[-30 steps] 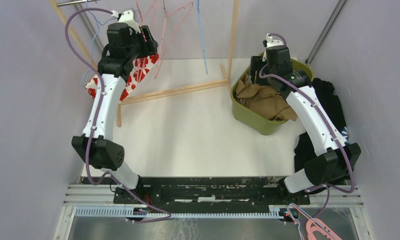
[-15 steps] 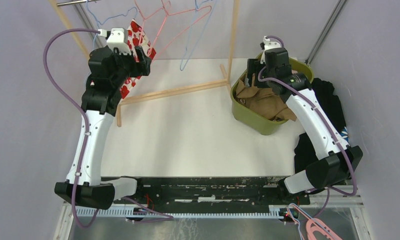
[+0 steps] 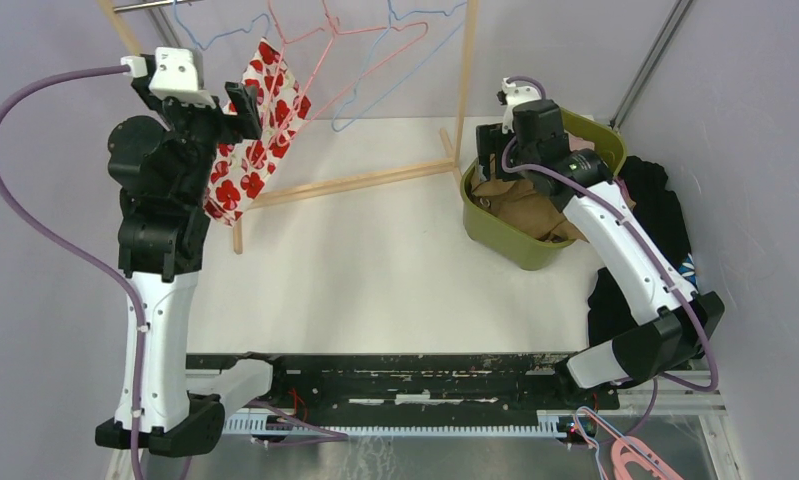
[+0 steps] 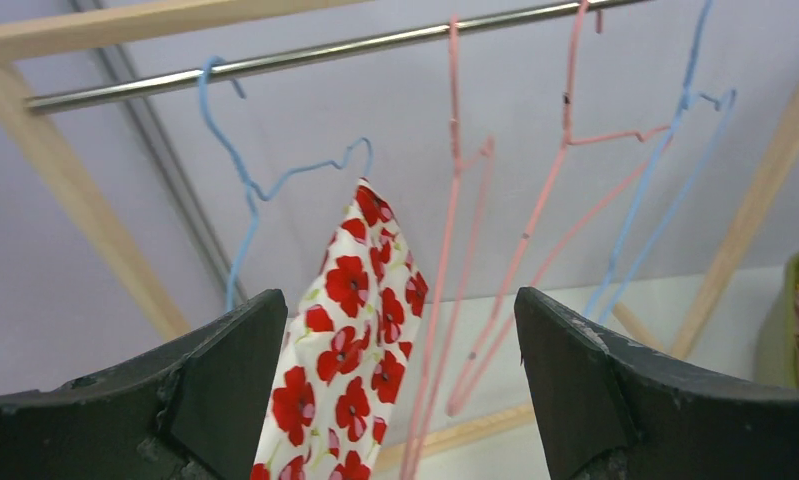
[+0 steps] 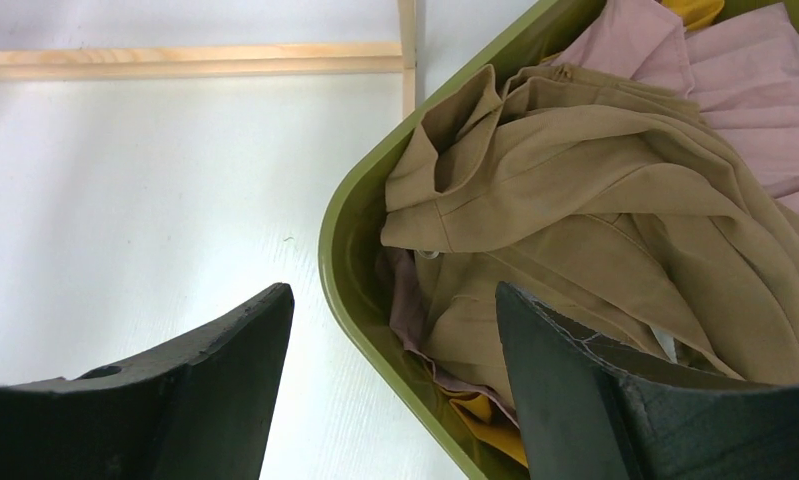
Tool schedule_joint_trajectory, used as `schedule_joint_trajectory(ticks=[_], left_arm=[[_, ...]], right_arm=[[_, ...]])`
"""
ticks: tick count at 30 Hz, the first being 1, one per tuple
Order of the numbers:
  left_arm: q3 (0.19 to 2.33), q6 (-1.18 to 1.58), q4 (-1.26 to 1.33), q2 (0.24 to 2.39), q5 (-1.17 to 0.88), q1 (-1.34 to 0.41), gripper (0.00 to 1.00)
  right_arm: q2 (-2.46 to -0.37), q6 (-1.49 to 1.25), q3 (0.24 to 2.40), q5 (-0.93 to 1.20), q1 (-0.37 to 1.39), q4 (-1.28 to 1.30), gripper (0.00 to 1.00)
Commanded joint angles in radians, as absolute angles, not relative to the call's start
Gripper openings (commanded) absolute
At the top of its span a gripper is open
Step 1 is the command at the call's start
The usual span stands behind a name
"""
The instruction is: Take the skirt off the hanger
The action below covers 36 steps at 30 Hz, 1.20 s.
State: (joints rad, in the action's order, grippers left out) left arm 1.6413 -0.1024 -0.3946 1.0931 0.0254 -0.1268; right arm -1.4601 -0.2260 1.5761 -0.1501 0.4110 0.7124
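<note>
Upper left, left claw (image 4: 397,330) spread facing the poppy skirt (image 4: 350,340) on its hanger (image 4: 247,183); right claw (image 5: 390,330) spread above the bin (image 5: 340,250).

Top ext. cam is set high, on near side of wooden clothes rack w/ steel rail (image 3: 466,75), angled down, far. L wrist cam is aimed up at rack's rail (image 4: 325,49), close. White red-poppy cloth skirt (image 4: 347,330) is shared w/ top. R wrist cam is pointed down at green bin of clothes, close.
</note>
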Motion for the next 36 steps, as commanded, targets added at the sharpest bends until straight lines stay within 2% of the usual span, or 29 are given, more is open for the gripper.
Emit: schedule_joint_trajectory(ticks=[1,6,16,21,31,36], left_arm=[[1.664,-0.181,-0.375,1.115,0.148,-0.126,0.91],[1.681,-0.204,-0.387,1.168,0.174,-0.116,0.88],[1.892,-0.309,-0.352,1.372,0.279,-0.065,0.88],[1.876,-0.338,-0.355,1.398,0.301,-0.043,0.89],[1.723,-0.208,-0.327,1.400,0.056,0.144,0.89],[1.714,-0.154,-0.319,1.429,-0.098,0.160,0.88]], right_arm=[[-1.408,-0.190,1.622,-0.158,0.428,0.679,0.80],[-1.396,-0.189,1.610,-0.149,0.443,0.675,0.80],[-1.369,-0.191,1.566,-0.138,0.455,0.664,0.80],[-1.366,-0.195,1.544,-0.128,0.455,0.655,0.80],[-1.378,-0.204,1.553,-0.110,0.457,0.658,0.80],[-1.379,-0.207,1.551,-0.111,0.457,0.655,0.80]])
